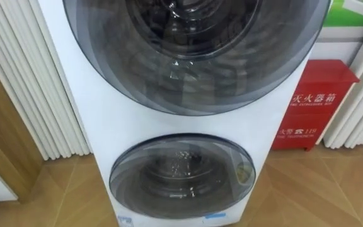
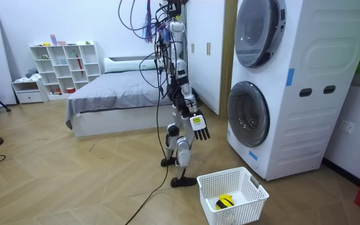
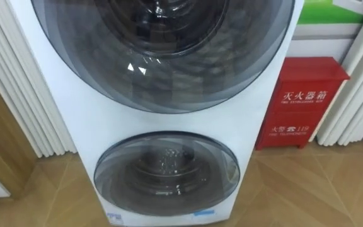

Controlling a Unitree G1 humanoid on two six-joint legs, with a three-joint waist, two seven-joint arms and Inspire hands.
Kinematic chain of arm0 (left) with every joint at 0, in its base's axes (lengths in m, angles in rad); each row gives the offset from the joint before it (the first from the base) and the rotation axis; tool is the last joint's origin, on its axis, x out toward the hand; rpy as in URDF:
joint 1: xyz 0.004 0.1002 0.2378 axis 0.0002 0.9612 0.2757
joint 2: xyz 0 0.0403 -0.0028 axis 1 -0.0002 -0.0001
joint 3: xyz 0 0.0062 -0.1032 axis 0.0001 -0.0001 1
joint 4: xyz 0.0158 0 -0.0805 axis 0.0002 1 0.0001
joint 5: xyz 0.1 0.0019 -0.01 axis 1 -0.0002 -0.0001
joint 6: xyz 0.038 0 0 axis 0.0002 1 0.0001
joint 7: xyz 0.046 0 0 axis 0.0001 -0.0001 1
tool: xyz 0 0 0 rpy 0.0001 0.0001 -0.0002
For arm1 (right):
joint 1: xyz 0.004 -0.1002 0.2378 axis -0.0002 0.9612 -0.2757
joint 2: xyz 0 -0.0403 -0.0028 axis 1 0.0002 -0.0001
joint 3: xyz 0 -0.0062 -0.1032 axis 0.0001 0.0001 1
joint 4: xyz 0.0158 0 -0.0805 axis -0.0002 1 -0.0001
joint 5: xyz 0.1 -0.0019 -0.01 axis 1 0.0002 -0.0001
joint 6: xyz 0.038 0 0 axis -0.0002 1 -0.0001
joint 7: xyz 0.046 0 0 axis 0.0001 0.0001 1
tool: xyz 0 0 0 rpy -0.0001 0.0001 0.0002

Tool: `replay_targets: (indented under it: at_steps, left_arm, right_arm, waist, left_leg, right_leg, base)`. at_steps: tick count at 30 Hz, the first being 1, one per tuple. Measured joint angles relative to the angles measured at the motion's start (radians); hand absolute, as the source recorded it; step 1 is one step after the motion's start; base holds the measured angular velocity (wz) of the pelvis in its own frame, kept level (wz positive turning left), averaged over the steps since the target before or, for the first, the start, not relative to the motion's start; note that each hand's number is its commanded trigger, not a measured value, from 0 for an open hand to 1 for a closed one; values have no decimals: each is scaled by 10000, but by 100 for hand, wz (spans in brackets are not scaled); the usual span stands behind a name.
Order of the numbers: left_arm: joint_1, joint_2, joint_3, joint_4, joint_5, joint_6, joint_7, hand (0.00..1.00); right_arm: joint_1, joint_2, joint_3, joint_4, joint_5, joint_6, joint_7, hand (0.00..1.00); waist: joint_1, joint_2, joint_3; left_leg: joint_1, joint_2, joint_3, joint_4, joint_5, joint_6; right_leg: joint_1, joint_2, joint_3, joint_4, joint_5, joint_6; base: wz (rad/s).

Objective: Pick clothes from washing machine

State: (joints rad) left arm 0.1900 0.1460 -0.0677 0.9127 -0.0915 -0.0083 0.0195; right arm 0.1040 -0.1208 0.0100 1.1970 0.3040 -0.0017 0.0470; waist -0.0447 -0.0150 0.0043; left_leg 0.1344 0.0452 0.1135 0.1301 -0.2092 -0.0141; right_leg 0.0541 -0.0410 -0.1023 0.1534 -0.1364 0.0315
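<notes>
Wooden floor (image 2: pixel 74 175), basket (image 2: pixel 233 194) before the washing machine (image 2: pixel 292 94) (its inside indistinct); right hand (image 2: pixel 199 127) straight-fingered, empty.

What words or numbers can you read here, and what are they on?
"灭火器箱": white characters on the red box beside the washing machine.
"119": lower on the same box, after characters that look like "火警".
Small print under both lines: too small to read.
Blue stickers at the machine's foot: too blurred to read.
</notes>
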Motion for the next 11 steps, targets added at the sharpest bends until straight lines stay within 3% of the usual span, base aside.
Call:
replay_targets:
  at_steps: [4,7,11]
  left_arm:
    - [429,183,1669,1860,92,-293,1391,0]
    - [865,192,1834,2605,771,-234,2186,0]
    - [1130,-219,1826,2873,1781,346,2356,0]
  right_arm:
    - [114,-3,-25,143,4,1,-17,0]
    - [170,-9,-1,279,251,-23,-102,0]
    - [153,-10,121,563,643,-60,-132,0]
  waist:
    - [422,-49,-24]
    - [670,-25,-4]
    - [807,-24,16]
  left_leg:
    - [112,121,161,-12,-74,-74]
    - [286,156,190,-9,-150,-92]
    - [313,152,175,24,-277,-55]
  right_leg:
    - [27,139,157,-14,1,-57]
    - [188,173,184,-34,-5,-57]
    - [370,149,140,-33,-29,-21]
  base:
    - [-13]
    - [-6]
    - [2]
